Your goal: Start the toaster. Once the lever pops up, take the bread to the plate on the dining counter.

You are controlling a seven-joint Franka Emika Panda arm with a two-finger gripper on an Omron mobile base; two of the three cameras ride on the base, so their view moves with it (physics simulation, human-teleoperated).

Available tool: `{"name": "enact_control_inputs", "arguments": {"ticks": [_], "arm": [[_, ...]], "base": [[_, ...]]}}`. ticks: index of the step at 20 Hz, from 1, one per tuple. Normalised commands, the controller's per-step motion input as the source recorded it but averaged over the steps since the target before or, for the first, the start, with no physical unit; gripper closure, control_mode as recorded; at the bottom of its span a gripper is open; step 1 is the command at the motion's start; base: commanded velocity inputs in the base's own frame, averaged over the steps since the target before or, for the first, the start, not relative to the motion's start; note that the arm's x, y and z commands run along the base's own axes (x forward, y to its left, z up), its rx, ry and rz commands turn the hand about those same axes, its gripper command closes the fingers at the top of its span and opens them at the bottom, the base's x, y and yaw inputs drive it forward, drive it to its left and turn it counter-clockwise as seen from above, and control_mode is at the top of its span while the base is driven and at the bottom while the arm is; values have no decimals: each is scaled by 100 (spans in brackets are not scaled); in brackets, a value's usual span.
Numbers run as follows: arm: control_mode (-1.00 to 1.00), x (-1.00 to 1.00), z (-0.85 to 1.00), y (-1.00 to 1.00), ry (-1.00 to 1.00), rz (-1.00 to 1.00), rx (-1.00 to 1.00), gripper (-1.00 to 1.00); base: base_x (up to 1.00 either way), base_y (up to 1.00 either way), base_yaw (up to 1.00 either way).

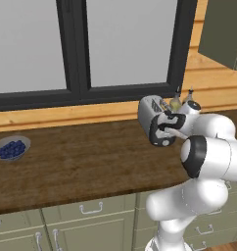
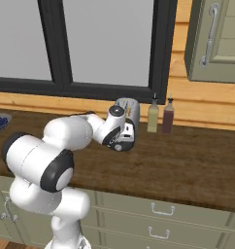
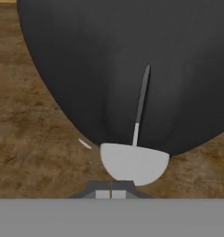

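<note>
- bowl of blueberries sits at the far left edge of the table, well apart from the work.
- toaster stands at the back edge of the table, under the window frame, right of centre. Two bottles stand just beside it on its right.
- tool is fully closed with nothing between the tips, pressed up to the toaster's dark end face; hand view has a pale rounded lever knob right above the tips, with a thin slot running up from it.
- judgement: the step in hand is pushing the lever down. The toaster is rigid metal and light enough to slide, so push straight down along the slot, not inward.
- bread: can't make it out in the slots from here. Expect it light, stiff once toasted, crumbly; pinch the top edge gently across its thickness.
- plate and dining counter: nothing to report yet.
</note>
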Motion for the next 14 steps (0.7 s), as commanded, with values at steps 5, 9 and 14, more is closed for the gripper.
{"name": "enact_control_inputs", "arguments": {"ticks": [5, 9, 14], "arm": [[-100, 38, -34, 10, 0, 0, 0, 100], [-100, 22, -18, 8, 0, 0, 0, 100], [-100, -17, 11, 3, -5, 1, 0, 100]], "base": [[0, 0, 0], [0, 0, 0], [0, 0, 0]]}}
